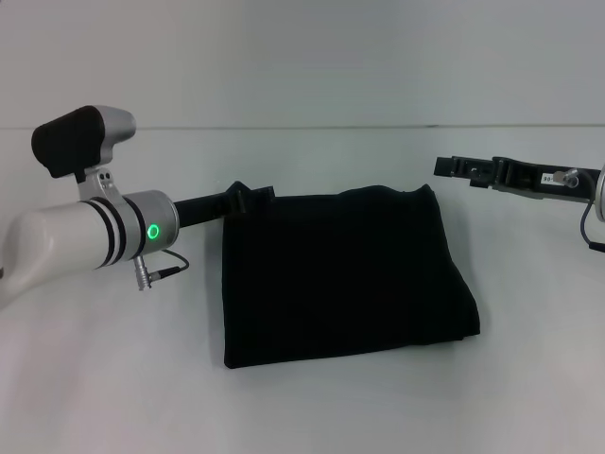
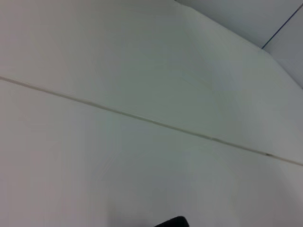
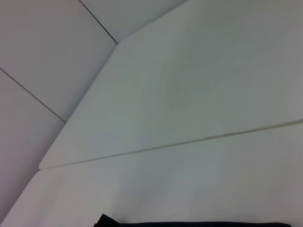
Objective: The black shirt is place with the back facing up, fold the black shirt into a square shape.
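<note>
A black shirt [image 1: 345,276] lies folded into a rough square mid-table [image 1: 113,378], the left gripper [image 1: 248,198] at its far left corner, the right gripper [image 1: 463,169] hovering apart; I cannot tell either claw's state.

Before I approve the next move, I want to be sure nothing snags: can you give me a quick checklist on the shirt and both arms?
1. black shirt folded to a compact, roughly square block: ok.
2. Shirt lying fully on the white table: ok.
3. left end effector clear of the fabric: not ok, it sits at the shirt's far left corner.
4. Left fingers open or shut: cannot tell.
5. right end effector clear of the shirt: ok, it is off to the shirt's right.
6. Right fingers open or shut: cannot tell.
</note>
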